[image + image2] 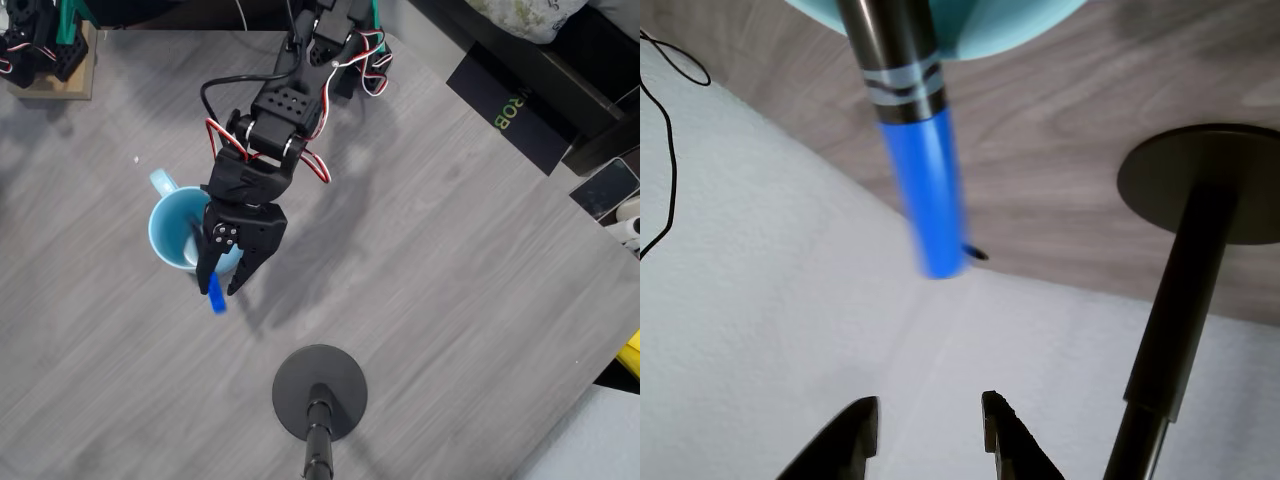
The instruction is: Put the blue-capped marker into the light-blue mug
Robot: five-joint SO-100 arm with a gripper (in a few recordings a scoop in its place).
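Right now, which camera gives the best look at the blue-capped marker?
The wrist view: the blue-capped marker shows close up, black barrel and blue cap clear. In the overhead view the arm covers most of it, leaving the blue cap past the light-blue mug.

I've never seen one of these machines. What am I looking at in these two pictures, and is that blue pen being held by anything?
The black jointed thing is a small robot arm on a grey wood-patterned table. At its end is a two-fingered hand.

One picture comes from a camera looking straight down. The other comes from a camera riding on the arm's wrist, so the two dark fingertips show at its bottom edge.

On the table stands a round pale-blue ceramic mug. A slim black marker with a bright blue cap leans in it, cap end sticking out over the rim. The hand looks open and empty, with a gap between its fingers, so the marker seems to rest on the mug alone.

The round black disc with a pole is a stand on the table.
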